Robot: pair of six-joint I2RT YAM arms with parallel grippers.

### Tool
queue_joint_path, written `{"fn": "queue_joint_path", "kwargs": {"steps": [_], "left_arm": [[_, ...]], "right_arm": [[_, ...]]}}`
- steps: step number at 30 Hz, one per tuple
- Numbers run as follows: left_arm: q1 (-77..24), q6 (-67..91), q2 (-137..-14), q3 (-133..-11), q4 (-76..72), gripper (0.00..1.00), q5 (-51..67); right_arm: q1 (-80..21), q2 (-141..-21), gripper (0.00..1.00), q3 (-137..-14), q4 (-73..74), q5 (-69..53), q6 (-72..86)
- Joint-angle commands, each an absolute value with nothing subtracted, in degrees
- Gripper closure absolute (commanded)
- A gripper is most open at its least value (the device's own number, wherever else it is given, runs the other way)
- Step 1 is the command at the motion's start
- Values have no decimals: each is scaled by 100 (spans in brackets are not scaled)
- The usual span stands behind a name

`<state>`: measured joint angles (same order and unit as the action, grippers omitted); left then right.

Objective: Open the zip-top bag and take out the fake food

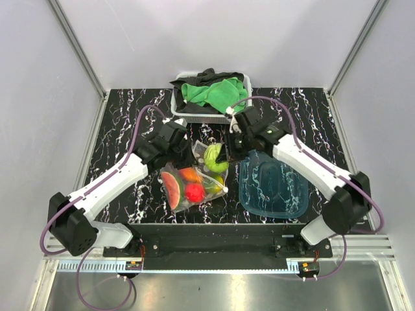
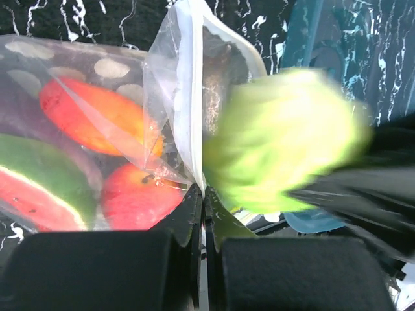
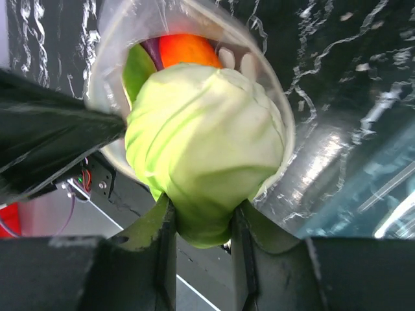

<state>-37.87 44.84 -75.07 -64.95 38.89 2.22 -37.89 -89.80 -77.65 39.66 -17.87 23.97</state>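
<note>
The zip-top bag (image 1: 192, 186) lies in the middle of the table with its mouth facing the far side. My left gripper (image 2: 204, 197) is shut on the bag's white zip edge (image 2: 187, 97) and holds it up. A red round fruit (image 2: 138, 195), a watermelon slice (image 2: 35, 188) and an orange piece (image 2: 91, 115) show through the dotted plastic. The green leafy ball (image 3: 204, 139) sits at the bag's open mouth (image 3: 283, 123), and my right gripper (image 3: 202, 217) is shut on its lower end. From above, the ball (image 1: 216, 157) sits just right of the left gripper.
A translucent teal tub (image 1: 272, 186) lies just right of the bag, under the right arm. A white basket (image 1: 178, 103) with green and black cloths stands at the back centre. The enclosure's walls rise on the left, right and far sides.
</note>
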Motion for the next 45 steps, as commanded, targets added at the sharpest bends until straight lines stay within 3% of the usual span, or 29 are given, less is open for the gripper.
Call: {"fn": "queue_joint_path", "kwargs": {"steps": [1,8,17,19,24,25,29,36,41,45], "left_arm": [[-3744,4333,-7304,-6416,3691,100,264],[-3709,4201,-7242,-6469,3700,100,369],[-3709,4096,-7154,-6478,3648,100,501],[-3709,4104,-7119,-6451,3621,100,518],[-3709,4157,-7066,-6407,3586,100,571],[-3709,4157,-7049,-6399,3569,100,554],[-3709,4166,-7005,-6381,3560,100,580],[-3700,4166,-6785,-6354,3586,100,527],[-3656,4184,-6557,-6372,3656,100,492],[-3639,4184,-6460,-6354,3682,100,518]], "right_arm": [[-3368,-8185,91,-8183,4753,-1126,2153],[-1866,-7655,91,-7113,5001,-1380,2066],[-1661,-7585,90,-5724,4756,-2170,2548],[-1661,-7559,85,-5512,4685,-2224,2715],[-1661,-7567,48,-5124,4693,-2171,2769],[-1661,-7550,35,-5098,4728,-2153,2742],[-1670,-7488,20,-5421,4983,-1768,2479],[-1906,-7804,14,-6994,5686,-985,1846],[-2521,-8085,16,-7804,5459,-1589,1583],[-3146,-8454,34,-8095,4696,-2221,1599]]}}
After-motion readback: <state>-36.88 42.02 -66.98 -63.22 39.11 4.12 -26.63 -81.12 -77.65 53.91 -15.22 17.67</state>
